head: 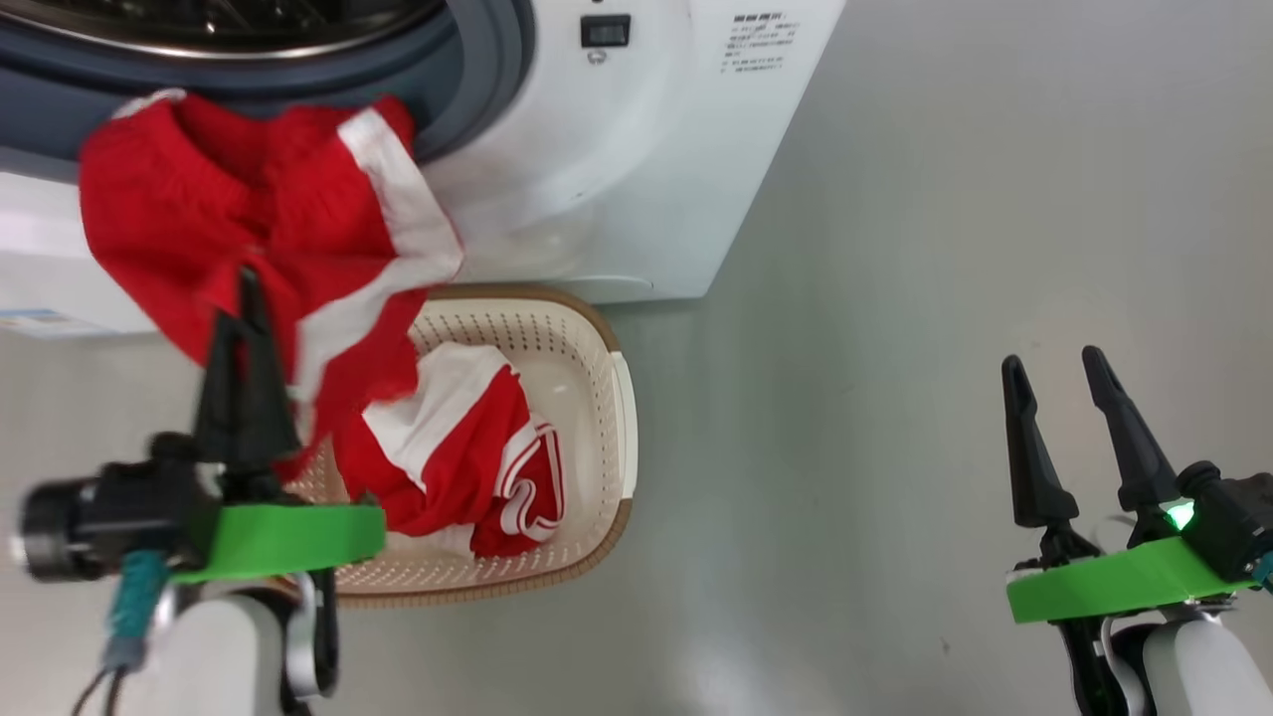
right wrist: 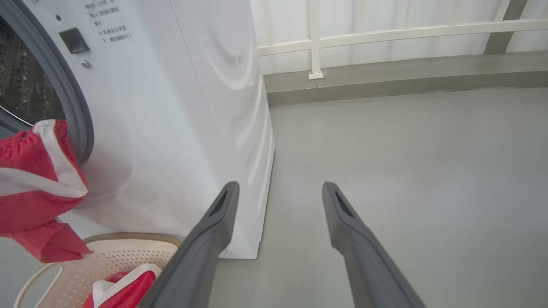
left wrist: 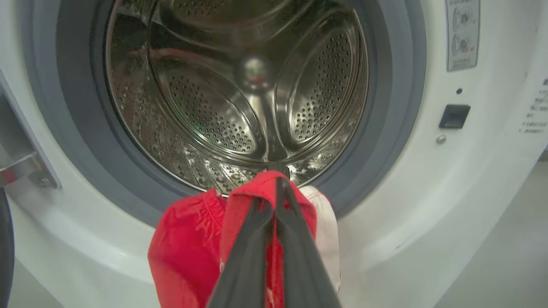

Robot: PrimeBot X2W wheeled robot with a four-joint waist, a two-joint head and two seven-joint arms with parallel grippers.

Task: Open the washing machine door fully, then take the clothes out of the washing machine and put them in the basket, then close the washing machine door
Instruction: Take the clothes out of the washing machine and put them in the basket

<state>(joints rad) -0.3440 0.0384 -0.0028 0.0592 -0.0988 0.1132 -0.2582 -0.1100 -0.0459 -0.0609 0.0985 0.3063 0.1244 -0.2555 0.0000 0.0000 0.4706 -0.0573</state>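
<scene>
Left tool: the left tool (head: 247, 283) is closed tight, its two dark fingers (left wrist: 295, 239) pressed together on a fold of the red garment (head: 189, 209).
Red garment: it hangs from the left tool in front of the lower edge of the machine mouth, above the near-left part of the basket (head: 622, 398). It is red with a wide white stripe, and its lower part drops toward the basket.
Right tool: the right tool (head: 1052, 360) is wide open and holds nothing. It stands over the bare floor (head: 895, 298), well apart from the basket and the machine.
Washing machine: the washing machine (head: 617, 149) is white and stands on the floor, its mouth uncovered. In the left wrist view the steel drum (left wrist: 239, 94) shows inside the grey gasket (left wrist: 394, 107), and I see no cloth lying in the visible part of it.
Basket: it stands on the floor just in front of the machine, touching or almost touching its front.
Second garment: the second garment (head: 467, 447), red and white, lies crumpled inside the basket.
Background: a pale railing (right wrist: 385, 32) runs behind the floor in the right wrist view.
</scene>
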